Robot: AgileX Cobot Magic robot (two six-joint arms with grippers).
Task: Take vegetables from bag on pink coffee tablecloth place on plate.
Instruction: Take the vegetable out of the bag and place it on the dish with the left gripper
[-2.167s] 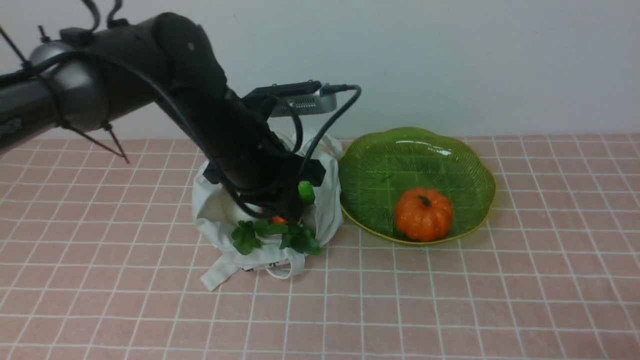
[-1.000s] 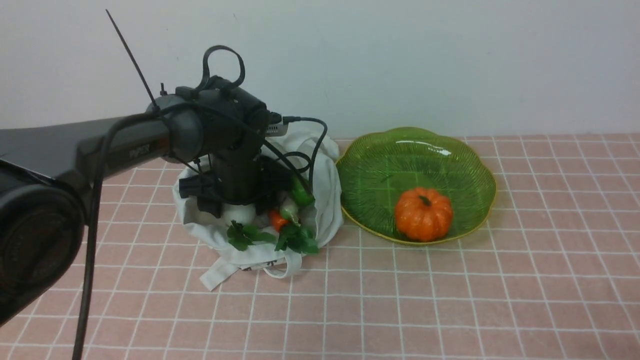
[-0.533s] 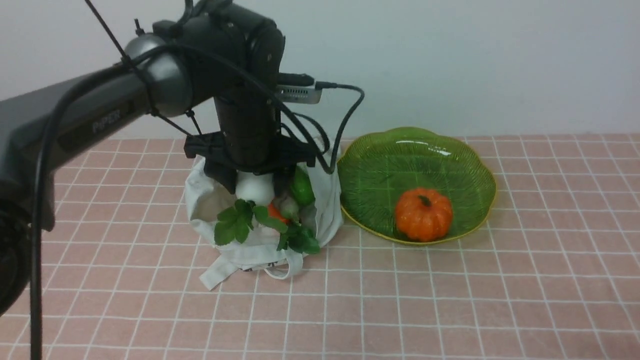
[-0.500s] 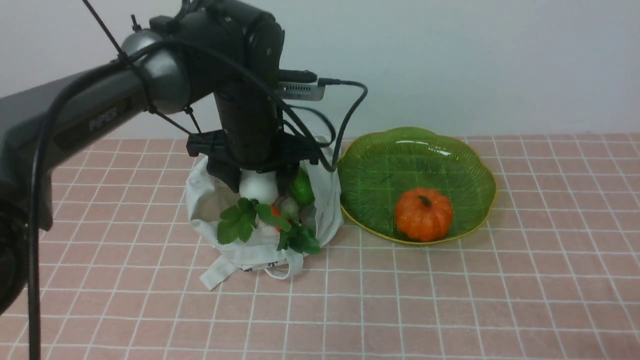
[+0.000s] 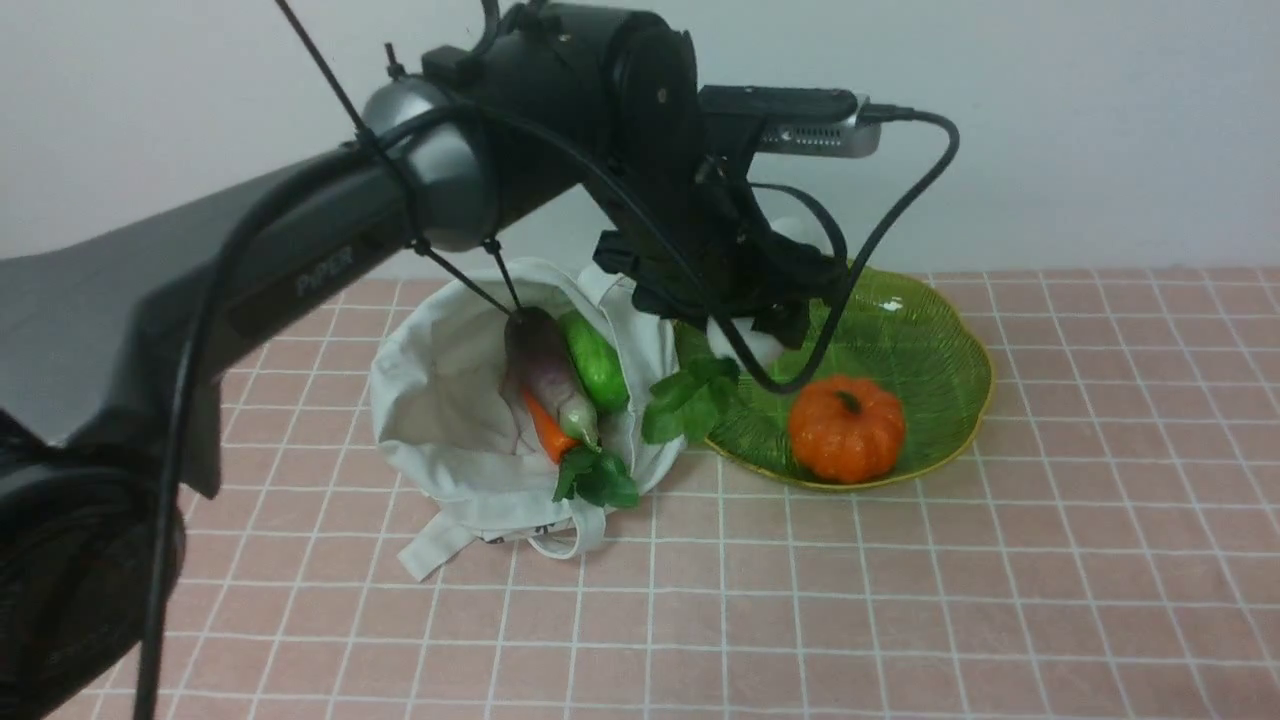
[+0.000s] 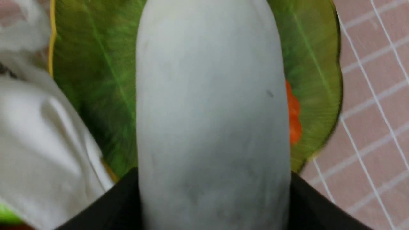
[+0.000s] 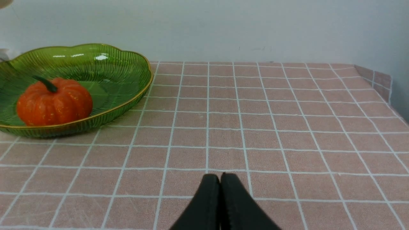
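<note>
The left pincer [image 5: 750,335] grips a white radish [image 5: 745,343] above the green plate [image 5: 930,360]; an orange pumpkin [image 5: 847,428] rests on the plate.

the tablecloth [image 5: 1000,620] is dusty pink with a white grid; the plate [image 5: 935,350] is green.

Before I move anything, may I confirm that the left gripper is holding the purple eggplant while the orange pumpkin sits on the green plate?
Not quite: the left gripper is holding the white radish, as the left wrist view shows; the orange pumpkin does sit on the green plate.
</note>
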